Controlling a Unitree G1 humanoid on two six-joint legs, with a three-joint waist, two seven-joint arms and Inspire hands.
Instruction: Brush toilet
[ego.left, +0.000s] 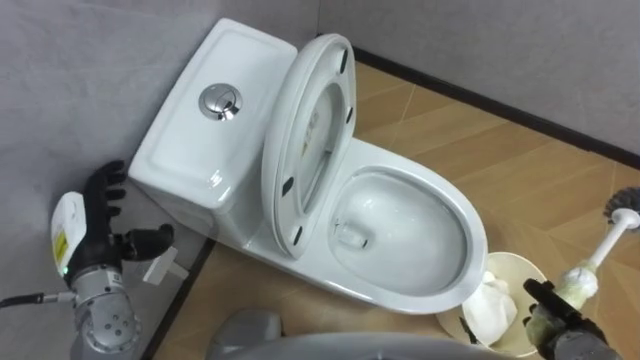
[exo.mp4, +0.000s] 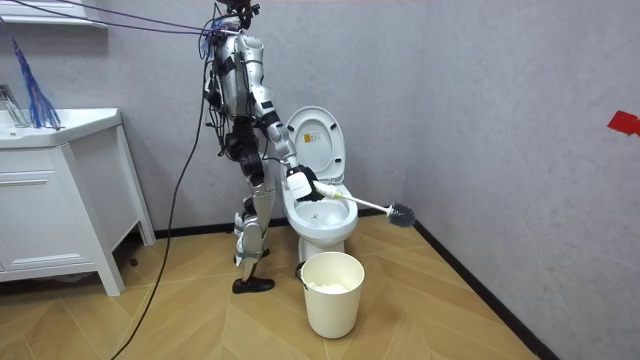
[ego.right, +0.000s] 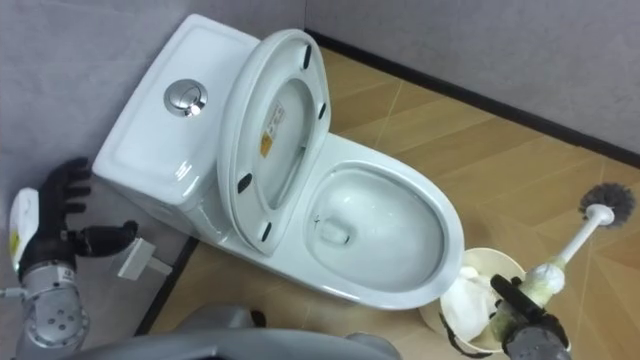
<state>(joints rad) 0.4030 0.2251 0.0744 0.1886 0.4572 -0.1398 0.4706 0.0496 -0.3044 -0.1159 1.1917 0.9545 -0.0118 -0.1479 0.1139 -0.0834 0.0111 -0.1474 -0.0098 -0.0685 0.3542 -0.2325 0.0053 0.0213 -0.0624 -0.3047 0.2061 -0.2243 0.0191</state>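
One toilet (ego.left: 190, 140), one brush (ego.left: 612, 238), one bin (ego.left: 517, 259)

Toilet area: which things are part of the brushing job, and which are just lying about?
Job: toilet, seat raised; toilet brush, held in the right hand.
Lying about: bin with white paper, by the toilet; white cabinet; left hand, open, unused by the tank.

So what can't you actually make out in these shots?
Right hand: mostly cut off by the eye views' lower edge, gripping the toilet brush.
Bin: contents partly hidden by that hand and the toilet rim, eye views.
Lid sticker: too small to read, every view.
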